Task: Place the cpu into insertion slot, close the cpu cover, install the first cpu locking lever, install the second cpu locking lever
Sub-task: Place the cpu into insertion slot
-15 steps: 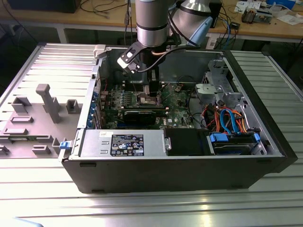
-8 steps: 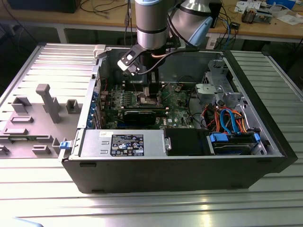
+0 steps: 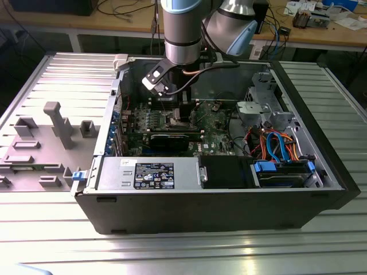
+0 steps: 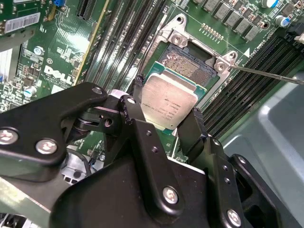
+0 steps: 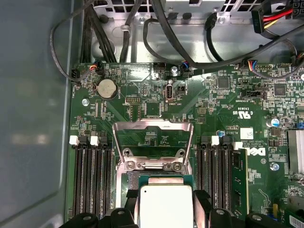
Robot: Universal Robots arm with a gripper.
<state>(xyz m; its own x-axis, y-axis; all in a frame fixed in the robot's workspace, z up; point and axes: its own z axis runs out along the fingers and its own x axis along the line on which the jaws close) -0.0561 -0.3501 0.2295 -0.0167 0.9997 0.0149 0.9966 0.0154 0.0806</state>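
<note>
Gripper (image 4: pixel 167 96) clamps the cpu (image 4: pixel 168 103) at the insertion slot (image 4: pixel 185 66); we see the case (image 3: pixel 218 209) on a ribbed table (image 3: pixel 172 252), workbench (image 3: pixel 338 35) behind.

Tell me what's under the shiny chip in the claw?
The small silvery square chip, gripped by the black claw, is over the dark-rimmed square socket. Its tan middle shows at one edge; the rest is covered.

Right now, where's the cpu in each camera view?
Exterior view: at the pincer, over the green motherboard.
Second wrist view: cpu held in the pincer, beside the open insertion slot.
First wrist view: cpu in front of the raised cpu cover.
Shared landmark: black memory slots, both wrist views.
</note>
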